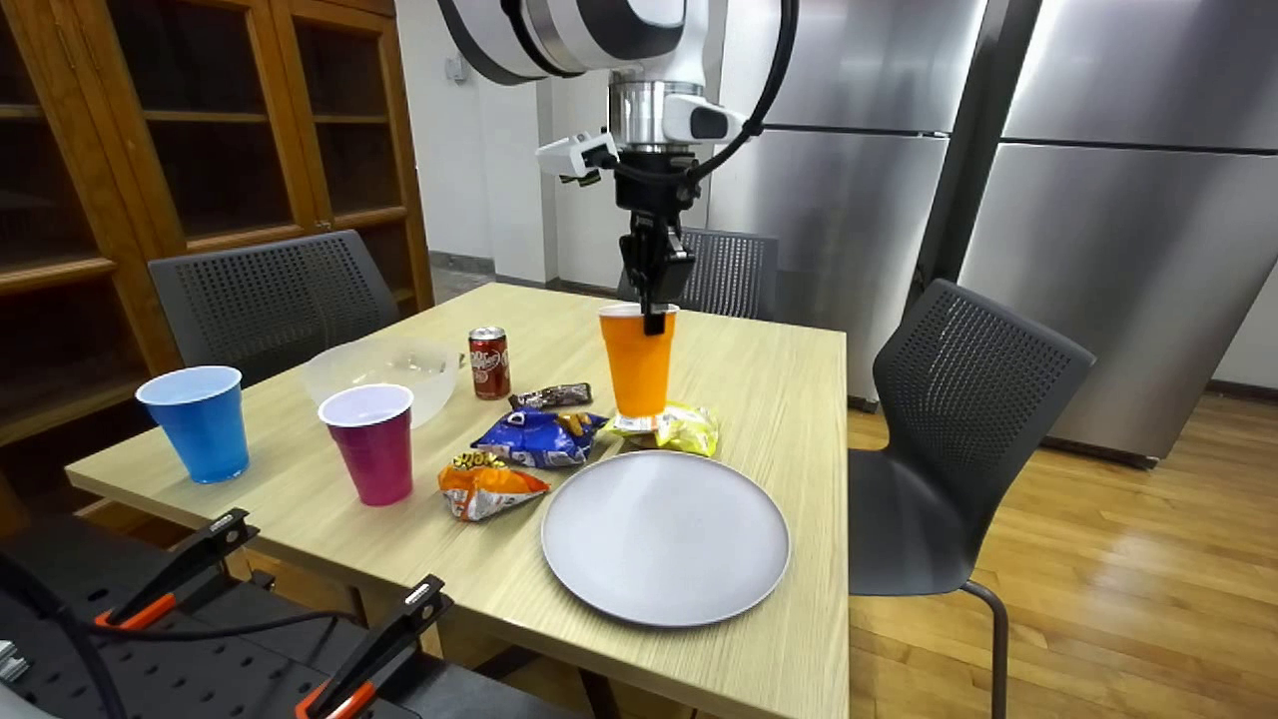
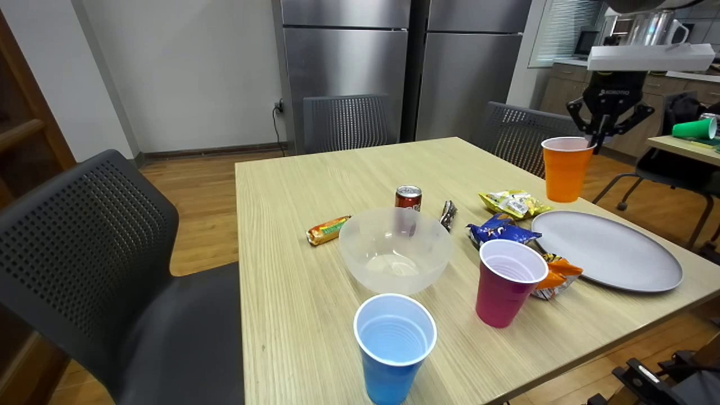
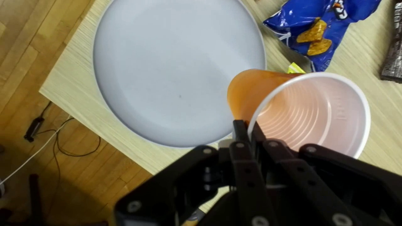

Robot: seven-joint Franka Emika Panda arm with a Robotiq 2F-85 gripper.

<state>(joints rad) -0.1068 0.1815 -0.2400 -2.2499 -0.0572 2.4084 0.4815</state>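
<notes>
My gripper (image 1: 654,318) is shut on the wall of an orange cup (image 1: 636,364), one finger inside the rim and one outside, as the wrist view shows at the gripper (image 3: 249,128). The cup (image 2: 565,175) hangs upright above the table in both exterior views. Below it lies a yellow snack bag (image 1: 689,429), mostly hidden by the cup (image 3: 251,89) in the wrist view. A round grey plate (image 3: 179,62) rests close by, near the table corner. Beside the plate are a blue chip bag (image 3: 317,34) and an orange snack bag (image 1: 489,489).
A magenta cup (image 1: 369,449) and a blue cup (image 1: 205,424) stand upright near a translucent bowl (image 2: 395,253). A red soda can (image 1: 489,361), a dark wrapped bar (image 1: 551,395) and an orange-wrapped bar (image 2: 328,230) are also on the table. Chairs (image 1: 958,429) surround it.
</notes>
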